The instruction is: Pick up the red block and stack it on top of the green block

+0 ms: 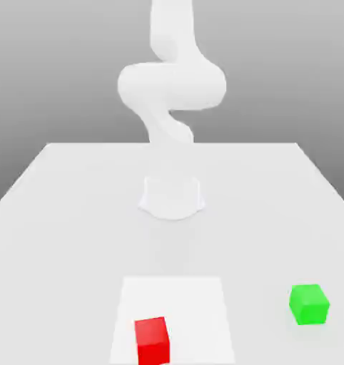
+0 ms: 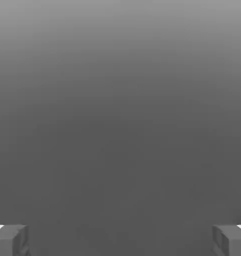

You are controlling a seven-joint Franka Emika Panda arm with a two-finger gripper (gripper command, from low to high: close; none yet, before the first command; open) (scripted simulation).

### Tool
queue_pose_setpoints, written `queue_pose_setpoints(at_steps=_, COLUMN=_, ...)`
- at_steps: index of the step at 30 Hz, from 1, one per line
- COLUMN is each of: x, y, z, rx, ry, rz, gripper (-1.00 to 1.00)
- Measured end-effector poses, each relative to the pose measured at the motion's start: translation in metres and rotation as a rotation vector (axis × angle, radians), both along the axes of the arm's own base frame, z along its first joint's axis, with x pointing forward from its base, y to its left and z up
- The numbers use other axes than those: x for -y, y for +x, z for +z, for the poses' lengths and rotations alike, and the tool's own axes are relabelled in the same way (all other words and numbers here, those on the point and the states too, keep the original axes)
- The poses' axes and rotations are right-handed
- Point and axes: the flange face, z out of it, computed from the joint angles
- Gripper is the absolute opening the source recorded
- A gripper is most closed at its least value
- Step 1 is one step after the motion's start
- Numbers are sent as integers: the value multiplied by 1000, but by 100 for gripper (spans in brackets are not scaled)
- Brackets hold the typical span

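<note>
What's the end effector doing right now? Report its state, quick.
End effector: open, holding nothing, its two fingers wide apart in the hand view.

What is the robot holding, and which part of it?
Nothing: the gripper is open and empty, and the red block sits on the white square.

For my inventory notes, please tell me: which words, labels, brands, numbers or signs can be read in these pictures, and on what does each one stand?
There is no readable text: no words, labels, brands, numbers or signs.
Bright red cube with smooth matte faces: plain on its visible faces.
Bright green cube with smooth matte faces: plain on its visible faces.
</note>
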Motion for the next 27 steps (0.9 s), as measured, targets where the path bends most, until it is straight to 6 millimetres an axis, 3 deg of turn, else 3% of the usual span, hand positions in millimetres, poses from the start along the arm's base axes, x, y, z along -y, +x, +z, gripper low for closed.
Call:
queue_pose_setpoints(at_steps=6, x=0, y=0, z=0, rx=0, ry=0, rz=0, gripper=0)
queue_pose_setpoints(at_steps=7, x=2, y=18, z=-25, rx=-46, ry=54, rz=-52, gripper=0)
queue_pose_setpoints(at_steps=8, x=2, y=18, z=-25, rx=-46, ry=54, rz=-52, gripper=0)
queue_pose_setpoints(at_steps=9, x=3, y=34, z=-49, rx=-90, ry=103, rz=-105, gripper=0)
queue_pose_setpoints(at_steps=12, x=3, y=34, z=-49, rx=-90, ry=103, rz=-105, gripper=0)
queue_pose_setpoints(at_steps=14, x=5, y=59, z=-98, rx=-172, ry=183, rz=-218, gripper=0)
queue_pose_setpoints(at_steps=15, x=5, y=59, z=-98, rx=-172, ry=183, rz=-218, gripper=0)
queue_pose_setpoints(at_steps=16, x=6, y=69, z=-123, rx=-211, ry=219, rz=-276, gripper=0)
queue_pose_setpoints(at_steps=17, x=6, y=69, z=-123, rx=-211, ry=219, rz=-276, gripper=0)
queue_pose_setpoints(at_steps=18, x=7, y=78, z=-148, rx=-248, ry=251, rz=-336, gripper=0)
queue_pose_setpoints(at_steps=19, x=7, y=78, z=-148, rx=-248, ry=251, rz=-336, gripper=0)
queue_pose_setpoints(at_steps=21, x=10, y=93, z=-198, rx=-317, ry=306, rz=-461, gripper=0)
queue_pose_setpoints(at_steps=24, x=10, y=93, z=-198, rx=-317, ry=306, rz=-461, gripper=0)
queue_pose_setpoints(at_steps=27, x=16, y=104, z=-273, rx=-404, ry=361, rz=-660, gripper=0)
